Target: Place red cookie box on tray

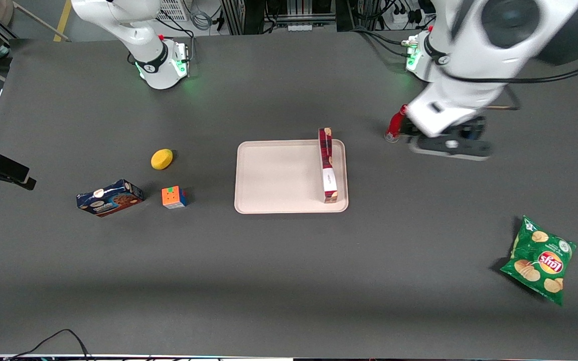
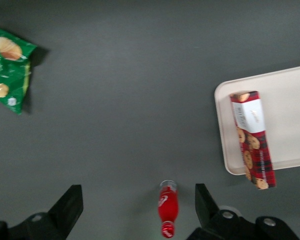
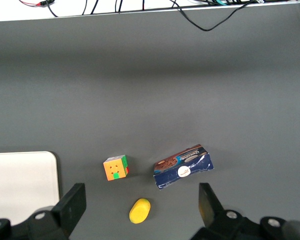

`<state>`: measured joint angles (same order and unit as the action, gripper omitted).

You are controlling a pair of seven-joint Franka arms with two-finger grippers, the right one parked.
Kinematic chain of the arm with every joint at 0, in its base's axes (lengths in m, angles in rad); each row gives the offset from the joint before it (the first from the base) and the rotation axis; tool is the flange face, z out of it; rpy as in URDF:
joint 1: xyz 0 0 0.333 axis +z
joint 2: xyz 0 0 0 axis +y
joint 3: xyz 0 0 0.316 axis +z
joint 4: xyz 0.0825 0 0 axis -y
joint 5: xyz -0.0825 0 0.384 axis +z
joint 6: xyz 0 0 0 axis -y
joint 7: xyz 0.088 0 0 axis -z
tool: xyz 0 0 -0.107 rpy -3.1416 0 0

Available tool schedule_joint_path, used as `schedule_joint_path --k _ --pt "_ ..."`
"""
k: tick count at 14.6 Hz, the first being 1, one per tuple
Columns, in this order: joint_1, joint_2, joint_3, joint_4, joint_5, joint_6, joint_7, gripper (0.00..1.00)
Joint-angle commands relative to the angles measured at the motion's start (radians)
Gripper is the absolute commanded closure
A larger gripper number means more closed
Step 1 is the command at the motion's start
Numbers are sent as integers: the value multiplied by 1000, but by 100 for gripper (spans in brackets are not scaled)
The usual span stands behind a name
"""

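Note:
The red cookie box (image 1: pixel 327 165) (image 2: pixel 252 137) lies on its narrow side on the pale tray (image 1: pixel 274 175) (image 2: pixel 290 100), along the tray edge toward the working arm's end. Its end farther from the front camera pokes out over the rim. My gripper (image 1: pixel 449 145) (image 2: pixel 137 200) hangs above the bare table, away from the tray toward the working arm's end. It is open with nothing between its fingers. A small red bottle (image 1: pixel 395 124) (image 2: pixel 168 210) lies on the table below it, between the gripper and the tray.
A green chips bag (image 1: pixel 540 259) (image 2: pixel 7 67) lies near the front camera at the working arm's end. Toward the parked arm's end sit a yellow lemon (image 1: pixel 161 159), a colour cube (image 1: pixel 174 197) and a blue cookie box (image 1: pixel 110 197).

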<state>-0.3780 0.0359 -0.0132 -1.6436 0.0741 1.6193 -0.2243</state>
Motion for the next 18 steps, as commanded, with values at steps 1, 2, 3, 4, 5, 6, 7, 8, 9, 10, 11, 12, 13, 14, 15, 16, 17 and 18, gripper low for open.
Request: schedule_joint_path --k 1,2,3,4,5,6,7,8,9,10,11,12,13,14,15,16,17,18 --pt "-12 -103 122 -105 -17 22 34 0" --pt "-12 -119 152 -122 -16 24 34 0" --pt "-12 -137 189 -148 -16 34 46 0" --pt "-12 -160 217 -191 -14 66 84 0" --pt "-10 -191 240 -261 -14 129 103 0" --pt "-12 -203 255 -298 -14 164 103 0" --pt "-12 -202 257 -301 -16 169 97 0" --pt "-12 -197 259 -297 -20 175 91 0" --pt "-12 -189 259 -286 -28 177 86 0" --pt "-10 -177 265 -273 -28 177 86 0" --pt "-10 -162 292 -262 -25 174 89 0" --pt "-12 -150 312 -257 -19 174 97 0" --pt "-9 -146 329 -257 -13 177 106 0" --pt "-9 -145 349 -259 -13 174 123 0" --pt "-10 -145 351 -259 -13 169 135 0" --pt "-9 -146 348 -259 -13 166 137 0" --pt "-9 -146 348 -259 -13 166 138 0" --pt "5 -146 343 -259 -14 166 138 0"
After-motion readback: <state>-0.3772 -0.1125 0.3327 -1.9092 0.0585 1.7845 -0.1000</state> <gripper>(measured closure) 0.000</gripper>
